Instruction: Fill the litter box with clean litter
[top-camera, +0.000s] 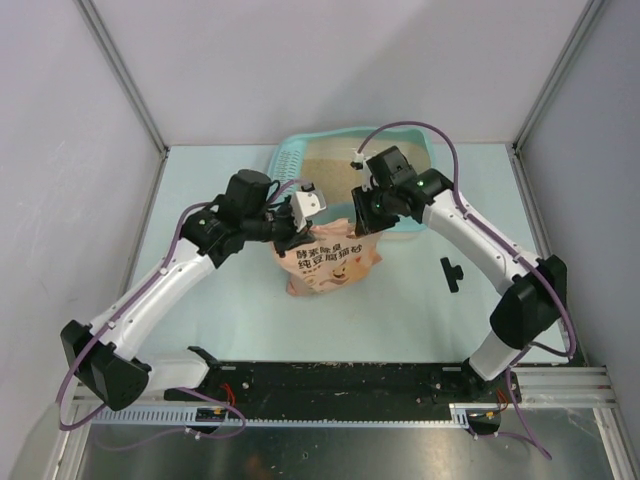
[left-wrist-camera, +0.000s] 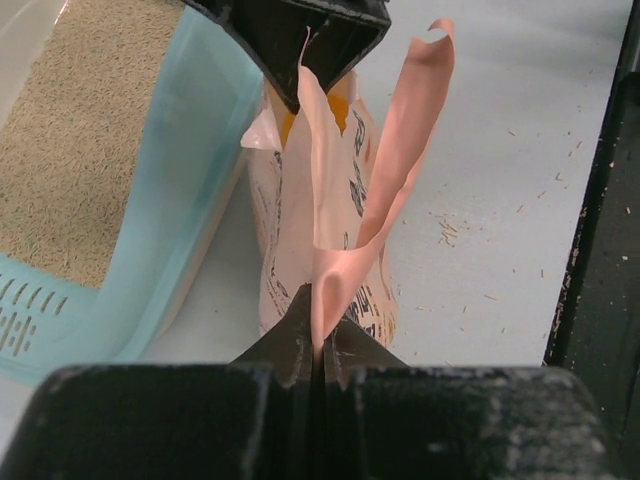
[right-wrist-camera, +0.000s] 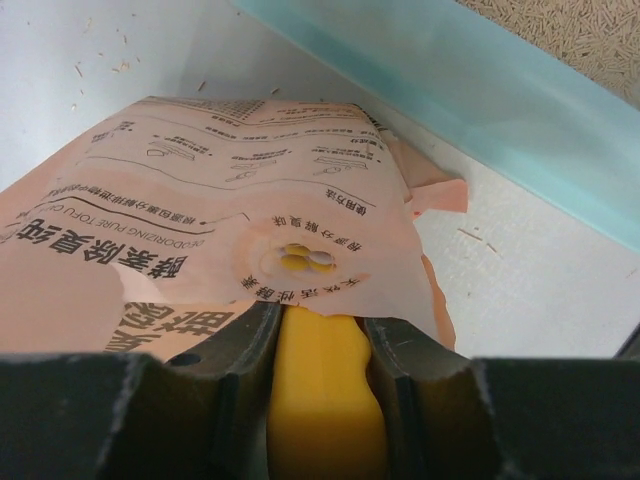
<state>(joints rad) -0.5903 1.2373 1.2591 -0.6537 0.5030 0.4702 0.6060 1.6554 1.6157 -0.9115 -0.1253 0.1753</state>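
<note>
Litter box (top-camera: 300, 152) sits on the counter (top-camera: 420, 310) just beyond both pairs of jaws, with its slotted grid at the end nearer the left jaws. Clean litter (top-camera: 345, 160) already covers its floor in a beige layer. Between the two pairs of jaws stands the pink bag (top-camera: 330, 262), upright on my side of the litter box and close against its wall. I see the left jaws pressed fully together on a thin flap of the bag's top edge, the film rising straight out from between them. The right jaws stand partly apart, clamped around a thick yellow-orange piece (right-wrist-camera: 315, 370) at the bag's mouth. In the left wrist view the bag's edge also runs up into them, though I cannot tell how much film is pinched there. Loose granules (left-wrist-camera: 450, 228) lie scattered on the counter on the far side of the bag from the box, and a small black part (top-camera: 452, 272) lies on the counter outboard of the right jaws
</note>
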